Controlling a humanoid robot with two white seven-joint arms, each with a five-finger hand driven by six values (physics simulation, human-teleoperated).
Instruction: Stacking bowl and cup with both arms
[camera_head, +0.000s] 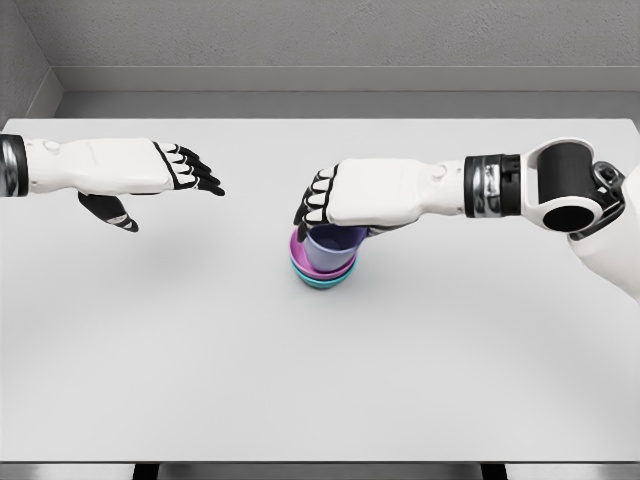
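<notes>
two arms: we saw both white arms over the table (150, 380), one entering from each side of the head view.
stack: near the table's middle we recorded a teal bowl (322, 283) at the bottom, a magenta bowl (298, 250) nested in it, and a lavender cup (333, 246) standing upright inside the magenta bowl.
cup position: the cup's rim rose above both bowl rims; its upper edge was partly hidden by the hand above it.
right hand: our right hand (345, 200) lay directly over the cup, palm down, its dark-jointed fingers (315, 203) curled down past the cup's left rim.
right hand state: we judged it to be grasping the cup from above, the thumb side hidden behind the cup.
right arm: the forearm ran level from the right edge, with a black cylindrical joint (565, 190) at the elbow.
left hand: our left hand (170, 172) hovered well apart from the stack, to its left and slightly farther back.
left hand state: it was released, fingers extended toward the stack, thumb hanging below, holding nothing.
surface: the table was pale grey, set against a grey wall (320, 35).
</notes>
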